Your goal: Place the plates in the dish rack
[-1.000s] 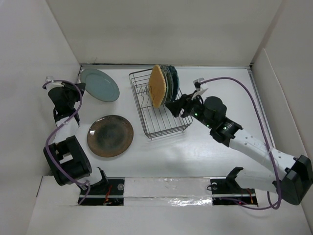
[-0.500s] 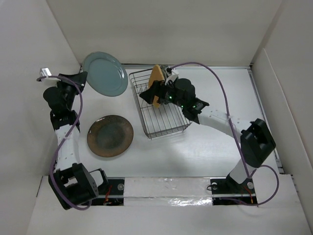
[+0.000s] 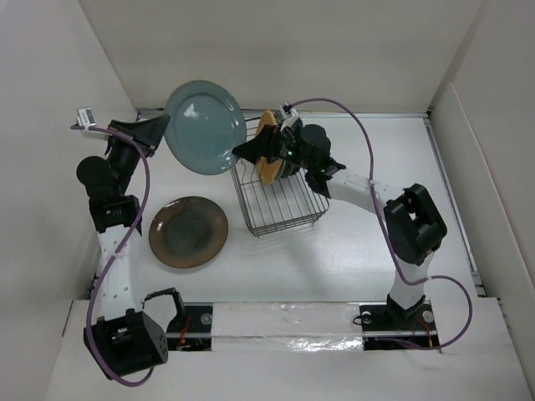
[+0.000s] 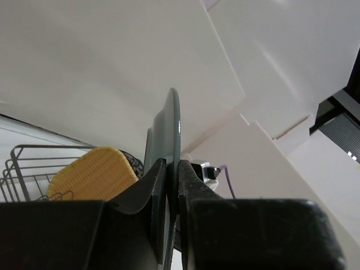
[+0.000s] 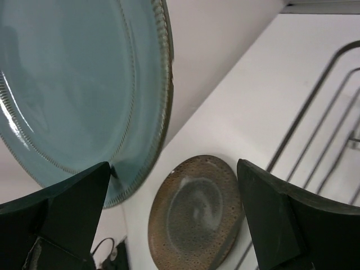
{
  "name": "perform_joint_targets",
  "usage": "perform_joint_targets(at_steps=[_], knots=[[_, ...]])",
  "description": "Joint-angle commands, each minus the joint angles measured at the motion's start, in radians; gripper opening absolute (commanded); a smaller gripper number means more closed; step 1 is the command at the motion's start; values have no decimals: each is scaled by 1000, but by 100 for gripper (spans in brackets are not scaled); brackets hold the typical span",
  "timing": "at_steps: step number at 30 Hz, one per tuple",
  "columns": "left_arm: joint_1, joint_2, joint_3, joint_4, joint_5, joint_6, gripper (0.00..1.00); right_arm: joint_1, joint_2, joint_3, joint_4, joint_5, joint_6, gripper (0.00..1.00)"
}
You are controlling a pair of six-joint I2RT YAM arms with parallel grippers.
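Left end effector (image 3: 159, 130): clamped narrow on the rim of the teal round plate (image 3: 203, 125). The left wrist view shows both fingers (image 4: 152, 185) pinching the plate edge-on. The plate is lifted clear of the counter (image 3: 351, 251), at the far left, with its right part over the far-left corner of the dark wire dish rack (image 3: 280, 205).

Right end effector (image 3: 251, 151): spread wide and holding nothing. It reaches across the rack's far end toward the plate. Its wrist view shows the brown plate and the counter between the open fingers (image 5: 67, 208), and the teal face at upper left, beyond the left finger.

The tan rounded-square plate (image 3: 267, 154) stands on edge in the rack's far slots. Dark green plates just to its right are partly hidden by the right arm. The speckled brown round plate (image 3: 188, 231) lies flat on the counter, left of the rack and near the left arm.

Key relation: the rack lies to the right of the held plate. The free prongs appear to be on the near side of the tan plate. The plate's tilt is hard to judge from above, and its face seems turned partly up.

Judgement: the left arm carries the load. The next move needs the plate turned on edge, parallel to the tan plate, then shifted right and lowered.
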Motion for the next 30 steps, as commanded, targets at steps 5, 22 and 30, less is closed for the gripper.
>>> perform_joint_targets(at_steps=[5,22,30], knots=[[-13,-88,-95,269,51,-147,0,15,35,4,331,-169,97,95],[-24,-204,-212,-60,35,121,47,25,-241,-91,51,71,-103,0],[-33,-212,-304,-9,120,52,65,25,-359,-4,-292,393,-251,0]])
